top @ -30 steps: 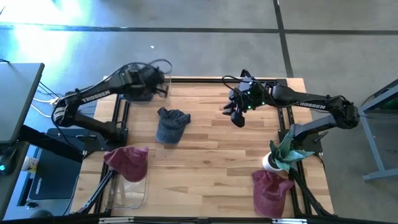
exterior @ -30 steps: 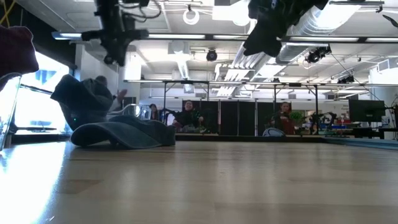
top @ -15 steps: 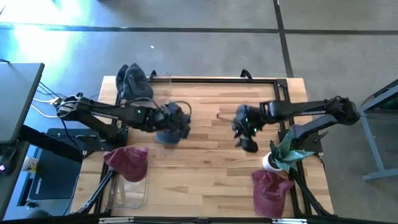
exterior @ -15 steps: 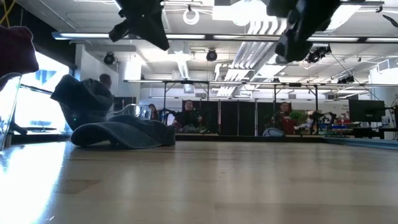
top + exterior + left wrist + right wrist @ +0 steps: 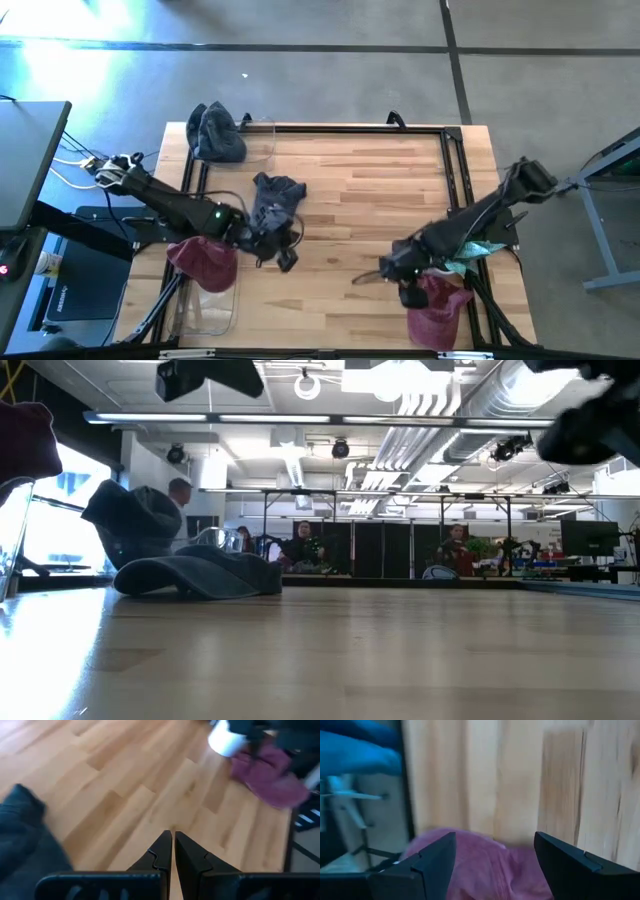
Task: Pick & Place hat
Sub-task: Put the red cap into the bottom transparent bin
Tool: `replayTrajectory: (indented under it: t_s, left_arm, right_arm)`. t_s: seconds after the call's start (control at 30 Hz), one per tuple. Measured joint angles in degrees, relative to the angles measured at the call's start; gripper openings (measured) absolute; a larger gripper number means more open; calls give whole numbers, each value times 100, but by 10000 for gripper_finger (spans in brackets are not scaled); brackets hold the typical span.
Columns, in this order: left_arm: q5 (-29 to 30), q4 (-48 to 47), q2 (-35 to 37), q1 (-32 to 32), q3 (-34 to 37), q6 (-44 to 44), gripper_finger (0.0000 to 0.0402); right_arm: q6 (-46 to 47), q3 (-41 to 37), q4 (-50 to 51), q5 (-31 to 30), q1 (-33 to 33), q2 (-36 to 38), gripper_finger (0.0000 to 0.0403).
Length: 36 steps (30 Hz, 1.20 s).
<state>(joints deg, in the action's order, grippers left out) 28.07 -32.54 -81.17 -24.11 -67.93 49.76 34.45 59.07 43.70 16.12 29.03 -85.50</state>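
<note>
With its jaws spread wide above the maroon hat at the desk's near corner, the right gripper looks set for the pick and needs to drop and close, while the left gripper hangs shut beside the grey hat.

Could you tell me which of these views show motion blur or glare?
Right wrist view: the maroon hat and table are smeared by motion. Left wrist view: its far edge is soft. Low view: a bright window washes out the left side. High view: glare brightens the floor top left.
</note>
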Motion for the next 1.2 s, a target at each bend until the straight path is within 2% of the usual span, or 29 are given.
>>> replayTrajectory:
  t_s: [0.13, 0.23, 0.37, 0.5, 0.6, 0.8, 0.87, 0.97, 1.07, 1.13, 1.2]
  left_arm:
    - [92, 204, -177, -321, 4, 4, 17]
    - [144, 371, -225, -476, -12, 4, 17]
    - [149, 346, -249, -600, 3, 72, 17]
    - [268, 334, -242, -596, -1, 108, 17]
    - [317, 330, -242, -591, -1, -32, 17]
    - [313, 321, -242, -594, -1, -87, 17]
    - [314, 324, -242, -594, -1, -148, 17]
    - [329, 290, -242, -591, -1, -199, 17]
    - [341, 257, -215, -591, -1, -197, 17]
    - [301, 241, -125, -594, -1, -197, 17]
    - [188, 263, -13, -592, -3, -196, 17]
  right_arm:
    - [820, 0, 507, -269, 251, -473, 259]
    - [1004, 0, 878, -429, 267, -774, 252]
    - [677, 0, 1010, -522, 207, -1128, 242]
    - [143, 0, 958, 27, 53, -1440, 222]
    - [-62, 0, 901, 322, -13, -1564, 180]
    - [-382, 0, 879, 555, -98, -1646, 37]
    - [-466, 0, 855, 586, -98, -1631, 12]
    - [-414, 71, 873, 625, -105, -1484, 21]
    - [-199, 335, 855, 634, -149, -1211, 9]
    - [-118, 607, 820, 419, -181, -973, 9]
    - [-78, 939, 657, -96, -243, -750, 13]
